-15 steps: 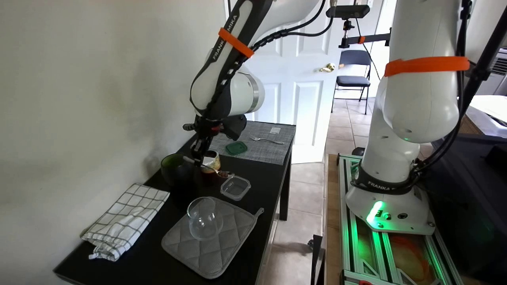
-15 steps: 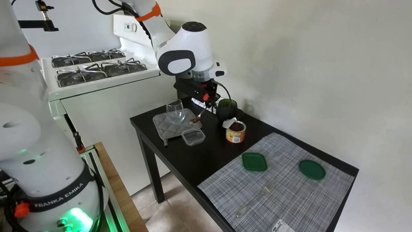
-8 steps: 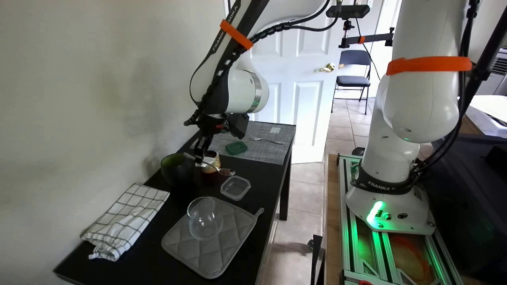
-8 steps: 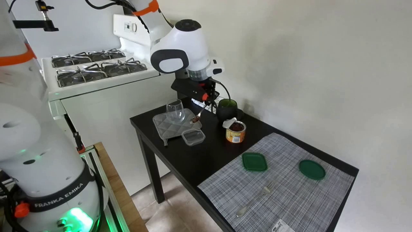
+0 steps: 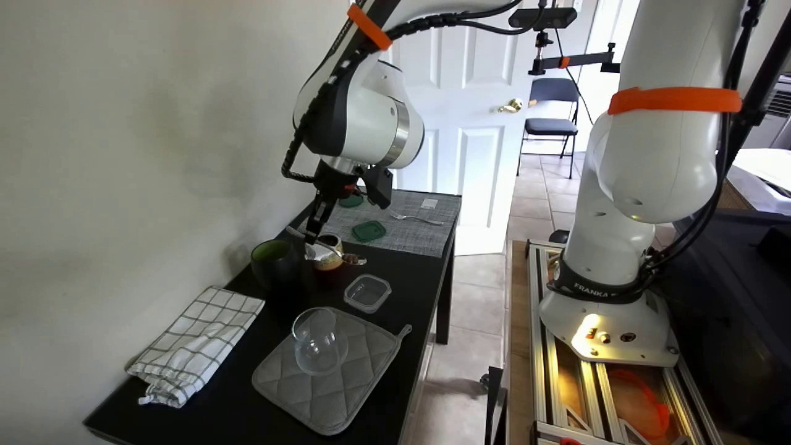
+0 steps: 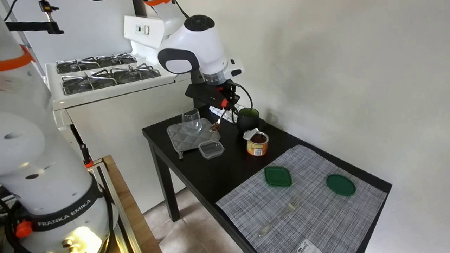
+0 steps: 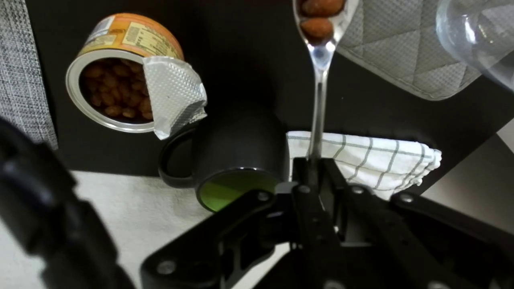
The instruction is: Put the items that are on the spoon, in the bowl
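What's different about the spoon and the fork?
The spoon is held up in the gripper, but the fork lies on the gray placemat. The spoon carries brown nut-like pieces; no food shows on the fork. The spoon ends in a scoop, the fork in prongs. Both look silvery.

The spoon (image 7: 320, 86) is silver; its items (image 7: 317, 28) reddish-brown; the towel (image 7: 365, 160) white with checks.
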Robot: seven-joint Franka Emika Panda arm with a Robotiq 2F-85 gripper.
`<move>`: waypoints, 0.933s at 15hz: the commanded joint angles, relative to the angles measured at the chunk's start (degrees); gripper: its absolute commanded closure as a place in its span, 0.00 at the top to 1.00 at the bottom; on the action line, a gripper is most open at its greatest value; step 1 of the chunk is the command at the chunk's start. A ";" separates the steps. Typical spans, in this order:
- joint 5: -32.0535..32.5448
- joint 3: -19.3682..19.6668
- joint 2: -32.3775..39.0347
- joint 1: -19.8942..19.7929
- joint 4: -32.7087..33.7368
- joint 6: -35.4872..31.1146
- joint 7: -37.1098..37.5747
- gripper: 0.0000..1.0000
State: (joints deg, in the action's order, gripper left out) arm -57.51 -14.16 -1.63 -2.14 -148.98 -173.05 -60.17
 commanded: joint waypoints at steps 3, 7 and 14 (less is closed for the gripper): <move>-11.92 0.10 -4.49 1.26 -1.72 0.98 -12.11 0.03; -19.54 0.43 -4.96 1.76 -1.30 1.85 -20.64 0.03; -31.55 0.74 -4.06 1.43 -0.11 3.85 -33.68 0.03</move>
State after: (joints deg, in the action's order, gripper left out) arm -83.34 -13.96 -4.87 -0.90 -149.11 -171.27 -87.69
